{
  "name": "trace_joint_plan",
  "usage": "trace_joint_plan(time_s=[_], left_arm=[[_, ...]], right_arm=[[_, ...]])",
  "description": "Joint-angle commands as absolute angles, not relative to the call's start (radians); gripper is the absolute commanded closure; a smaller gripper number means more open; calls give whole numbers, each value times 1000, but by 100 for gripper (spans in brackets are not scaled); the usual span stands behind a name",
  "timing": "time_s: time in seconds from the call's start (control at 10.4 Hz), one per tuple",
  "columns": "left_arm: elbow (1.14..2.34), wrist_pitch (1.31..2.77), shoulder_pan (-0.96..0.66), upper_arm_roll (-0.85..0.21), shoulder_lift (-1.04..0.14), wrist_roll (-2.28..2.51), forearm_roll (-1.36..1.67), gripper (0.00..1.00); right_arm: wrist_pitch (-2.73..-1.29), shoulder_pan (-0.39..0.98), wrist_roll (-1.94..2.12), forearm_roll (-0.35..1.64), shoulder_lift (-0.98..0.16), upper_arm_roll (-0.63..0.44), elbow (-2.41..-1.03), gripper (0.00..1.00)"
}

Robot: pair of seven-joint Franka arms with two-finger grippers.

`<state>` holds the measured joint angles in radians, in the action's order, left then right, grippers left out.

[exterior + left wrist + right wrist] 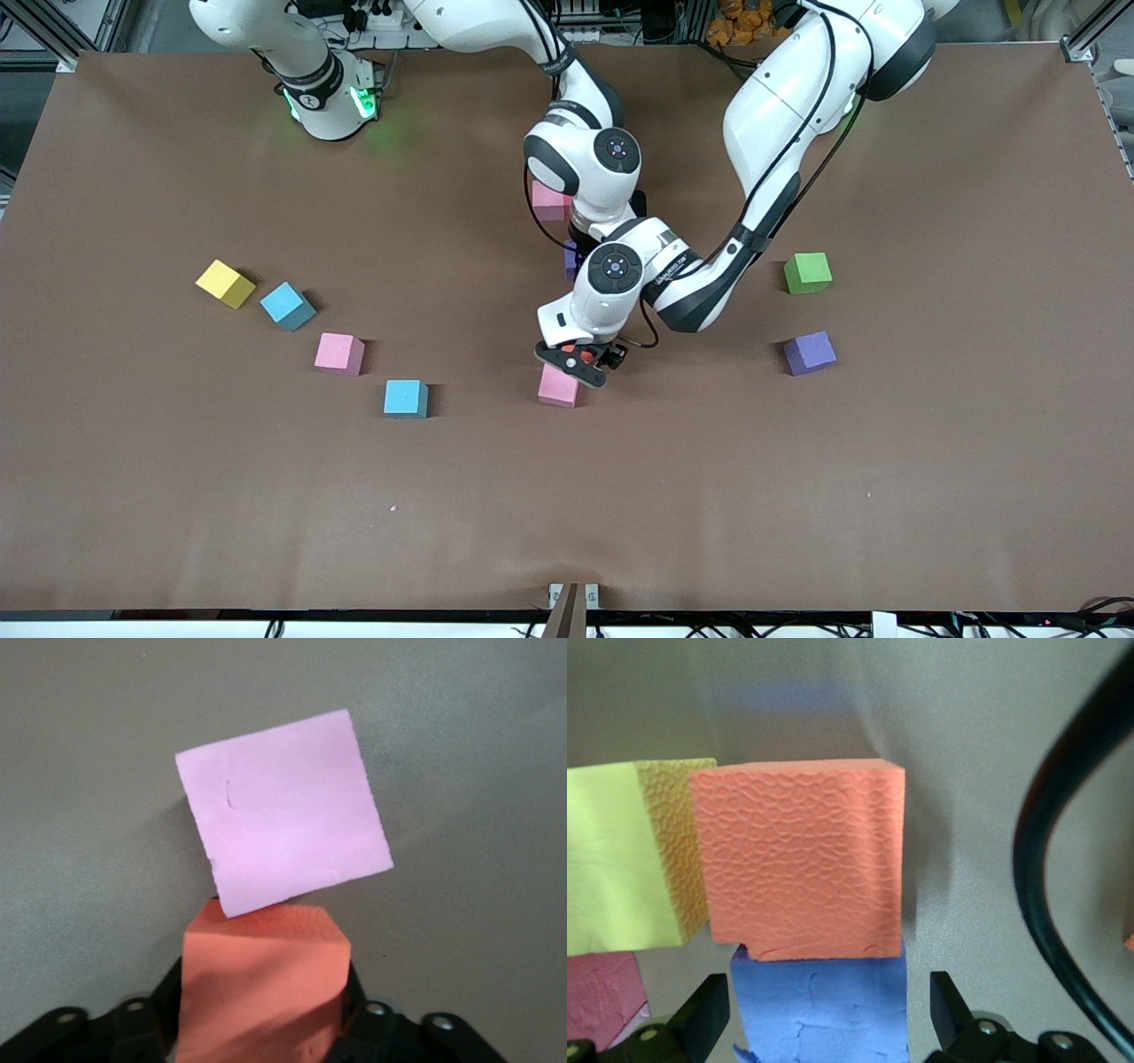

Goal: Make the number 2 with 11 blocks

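My left gripper is closing just above the table around an orange block, at the edge of a pink block that fills the left wrist view. My right gripper is open, low over the table's middle, with one finger on each side of a purple block, clear of its sides. That purple block touches an orange block, with a yellow block beside the orange one. A pink block peeks out by the right arm.
Toward the right arm's end lie a yellow block, a light blue block, a pink block and another light blue block. Toward the left arm's end lie a green cube and a purple block.
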<state>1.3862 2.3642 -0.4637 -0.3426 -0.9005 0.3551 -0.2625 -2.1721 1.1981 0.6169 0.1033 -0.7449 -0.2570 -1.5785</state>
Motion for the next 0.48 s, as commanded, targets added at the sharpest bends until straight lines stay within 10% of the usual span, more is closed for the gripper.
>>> trace_joint_plan(time_s=[0.0,0.38], left_arm=[[1382,2356,-459,-339,-884,359,-287,96],[1387,2238,-410,-350,-807,360,-270,100]], right_arm=[[-2105,1192,629,118,-739,-255,-1557,0],[-2069,1186,646,117,-718,-262,-1559,0]])
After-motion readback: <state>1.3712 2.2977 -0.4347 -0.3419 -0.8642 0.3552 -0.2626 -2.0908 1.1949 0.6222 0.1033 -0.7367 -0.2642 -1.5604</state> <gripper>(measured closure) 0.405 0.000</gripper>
